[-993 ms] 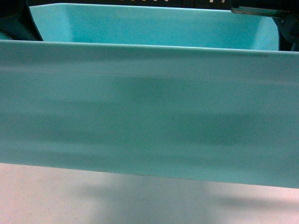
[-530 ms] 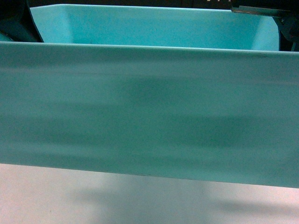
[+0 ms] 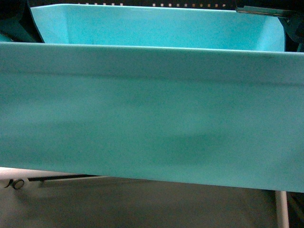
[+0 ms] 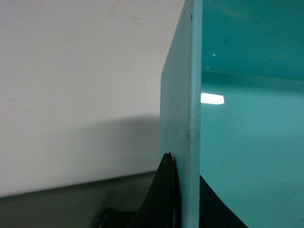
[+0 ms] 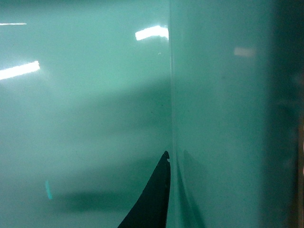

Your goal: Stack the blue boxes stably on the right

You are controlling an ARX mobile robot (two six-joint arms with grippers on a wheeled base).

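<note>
One light turquoise blue box (image 3: pixel 152 118) hangs close in front of the head camera, and its near wall fills most of that view. Its open inside shows along the top. In the left wrist view my left gripper (image 4: pixel 185 166) is shut on the box's side wall (image 4: pixel 194 109), one black finger outside and one inside. My right gripper (image 5: pixel 172 159) grips the opposite wall (image 5: pixel 218 118). One black finger (image 5: pixel 154 199) presses the inner face and the other is hidden behind the wall. No other blue box is in view.
Under the held box lies dark floor (image 3: pixel 142 204), with a white frame bar and a small caster wheel (image 3: pixel 18 183) at the left and a white leg (image 3: pixel 282 209) at the right. A white tabletop (image 4: pixel 71 95) lies left of the box in the left wrist view.
The white surface that lay under the box has given way to dark floor with a wheeled frame. The box keeps its place in the head view and both grips hold.
</note>
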